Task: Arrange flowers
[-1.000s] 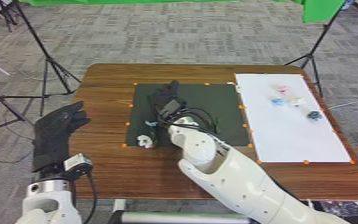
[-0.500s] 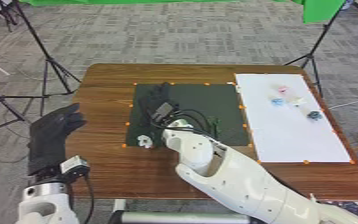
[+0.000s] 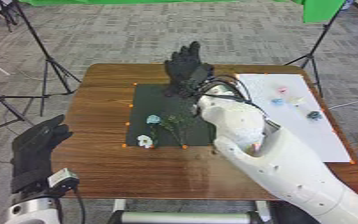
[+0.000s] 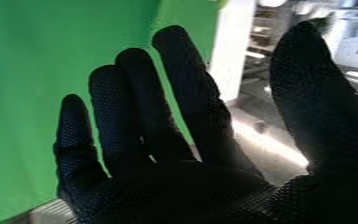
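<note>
In the head view my right hand (image 3: 186, 74) is over the far edge of the black mat (image 3: 162, 102), fingers straight and holding nothing. The right wrist view shows the same hand (image 4: 171, 187) with fingers and thumb spread. A blue flower (image 3: 153, 119) and a white flower (image 3: 145, 141) lie on the mat's near left part, with green stems (image 3: 177, 131) beside them. My left hand (image 3: 35, 150) is left of the table, its fingers bent. On the white sheet (image 3: 313, 142) are a pink flower (image 3: 282, 89), a light blue one (image 3: 278, 101), a cream one (image 3: 296, 101) and a dark teal one (image 3: 314, 115).
The brown wooden table (image 3: 100, 120) has orange markers around the mat and the sheet. My right arm crosses the table's near right part and covers some of the sheet. Tripod legs (image 3: 51, 65) stand on the floor beyond the table's left side.
My right hand has moved away from the flowers toward the table's far edge, uncovering the blue flower and stems. My left hand has shifted slightly toward the near left.
</note>
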You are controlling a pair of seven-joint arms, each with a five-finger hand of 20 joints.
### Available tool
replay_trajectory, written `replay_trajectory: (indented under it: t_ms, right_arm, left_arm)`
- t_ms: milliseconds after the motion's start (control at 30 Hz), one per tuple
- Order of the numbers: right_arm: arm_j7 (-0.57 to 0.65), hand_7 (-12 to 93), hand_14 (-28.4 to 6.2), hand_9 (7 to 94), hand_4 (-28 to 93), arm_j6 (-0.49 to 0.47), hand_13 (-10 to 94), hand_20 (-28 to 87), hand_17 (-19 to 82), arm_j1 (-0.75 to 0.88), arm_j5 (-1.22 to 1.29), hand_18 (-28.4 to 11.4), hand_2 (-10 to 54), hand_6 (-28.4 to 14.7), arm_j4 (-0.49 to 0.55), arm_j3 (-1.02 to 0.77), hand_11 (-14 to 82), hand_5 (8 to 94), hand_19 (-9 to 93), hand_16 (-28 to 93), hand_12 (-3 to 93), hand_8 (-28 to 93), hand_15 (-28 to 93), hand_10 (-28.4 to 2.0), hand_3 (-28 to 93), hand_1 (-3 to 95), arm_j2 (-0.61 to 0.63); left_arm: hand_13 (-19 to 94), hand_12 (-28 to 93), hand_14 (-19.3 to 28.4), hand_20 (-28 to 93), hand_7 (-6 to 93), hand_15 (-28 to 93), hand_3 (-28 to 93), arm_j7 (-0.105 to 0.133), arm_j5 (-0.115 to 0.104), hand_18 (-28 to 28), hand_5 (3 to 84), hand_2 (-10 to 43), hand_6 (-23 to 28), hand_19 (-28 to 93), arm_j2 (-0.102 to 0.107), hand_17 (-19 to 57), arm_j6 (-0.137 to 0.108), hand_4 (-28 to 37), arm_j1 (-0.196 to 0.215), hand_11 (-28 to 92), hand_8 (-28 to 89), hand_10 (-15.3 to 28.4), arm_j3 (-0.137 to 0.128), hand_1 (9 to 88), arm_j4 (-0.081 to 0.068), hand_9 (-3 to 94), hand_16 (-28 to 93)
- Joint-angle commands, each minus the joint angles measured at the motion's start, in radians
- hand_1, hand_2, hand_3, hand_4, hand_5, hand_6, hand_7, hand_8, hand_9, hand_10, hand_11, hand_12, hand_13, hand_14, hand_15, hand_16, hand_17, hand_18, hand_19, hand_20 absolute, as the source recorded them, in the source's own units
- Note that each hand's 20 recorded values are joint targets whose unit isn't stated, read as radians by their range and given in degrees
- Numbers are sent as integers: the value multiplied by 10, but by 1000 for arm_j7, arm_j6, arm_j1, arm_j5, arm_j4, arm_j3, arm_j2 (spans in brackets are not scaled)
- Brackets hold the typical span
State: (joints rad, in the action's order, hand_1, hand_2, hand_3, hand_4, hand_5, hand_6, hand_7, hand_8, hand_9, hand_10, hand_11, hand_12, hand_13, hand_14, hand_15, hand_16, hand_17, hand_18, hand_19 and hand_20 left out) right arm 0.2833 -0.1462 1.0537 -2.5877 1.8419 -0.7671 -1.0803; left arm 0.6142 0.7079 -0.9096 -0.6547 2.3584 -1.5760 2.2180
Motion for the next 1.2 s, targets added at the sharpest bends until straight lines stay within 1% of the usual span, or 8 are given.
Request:
replay_trajectory:
  t_ms: [33, 167, 367, 433, 567, 733, 900, 1200]
  right_arm:
    - [36, 286, -281, 421, -269, -23, 229, 299, -50, 80, 8, -284, -65, -72, 0, -111, 521, 590, 617, 181, 225, -134, 811, -251, 866, 242, 149]
    - [72, 285, -281, 421, -266, -15, 230, 301, -50, 117, 39, -284, -60, -71, -5, -154, 519, 584, 616, 183, 227, -133, 810, -252, 865, 243, 220]
    - [140, 267, -281, 421, -262, -16, 231, 302, -48, 175, 89, -284, -54, -74, -28, -221, 507, 573, 617, 184, 226, -133, 808, -251, 867, 242, 306]
    - [154, 261, -281, 420, -262, -18, 231, 302, -47, 187, 93, -284, -51, -76, -38, -230, 503, 570, 617, 185, 227, -132, 807, -252, 867, 241, 335]
    - [185, 256, -281, 418, -260, -25, 230, 301, -48, 220, 104, -284, -49, -77, -57, -275, 495, 566, 617, 185, 225, -130, 807, -255, 869, 239, 365]
    - [208, 239, -283, 410, -259, -79, 219, 300, -49, 246, 108, -284, -46, -84, -86, -330, 462, 554, 617, 185, 217, -126, 804, -259, 872, 238, 381]
    - [254, 195, -284, 397, -259, -146, 181, 297, -57, 282, 125, -284, -29, -96, -104, -380, 338, 530, 613, 179, 198, -109, 772, -268, 867, 222, 394]
    - [248, 145, -284, 337, -255, -313, 96, 281, -90, 343, 83, -284, -3, -126, -110, -448, 189, 475, 586, 149, 195, -95, 672, -283, 839, 188, 379]
  left_arm:
    - [332, 133, 284, 461, 195, 841, 826, 40, -30, 240, 530, 48, 169, 543, 3, -43, -27, -162, 30, 512, -99, 248, 14, 280, 10, 425, -228]
    - [332, 132, 284, 461, 194, 841, 825, 64, -54, 240, 530, 48, 169, 543, 22, -43, -39, -162, 27, 512, -98, 247, 29, 281, 8, 425, -228]
    - [332, 133, 284, 461, 195, 841, 825, 51, -41, 240, 530, 49, 169, 543, 13, -43, -27, -162, 16, 512, -98, 248, 29, 281, 3, 425, -228]
    - [331, 133, 284, 461, 195, 841, 824, 79, -71, 240, 530, 49, 169, 543, 36, -43, -40, -161, 19, 512, -98, 248, 42, 281, 3, 425, -228]
    - [331, 132, 284, 461, 194, 841, 824, 90, -83, 240, 530, 48, 169, 543, 49, -43, -45, -160, 6, 511, -98, 248, 58, 282, 0, 425, -228]
    - [331, 132, 284, 461, 194, 841, 826, 81, -75, 240, 530, 48, 169, 543, 44, -43, -39, -159, -1, 512, -98, 248, 57, 282, -2, 424, -229]
    - [331, 132, 284, 461, 195, 841, 825, 112, -107, 240, 531, 49, 169, 543, 75, -43, -51, -159, -8, 512, -98, 248, 73, 282, -4, 424, -229]
    - [332, 132, 284, 461, 194, 841, 826, 98, -91, 240, 530, 47, 170, 543, 60, -43, -41, -158, -9, 512, -98, 248, 67, 284, -8, 424, -229]
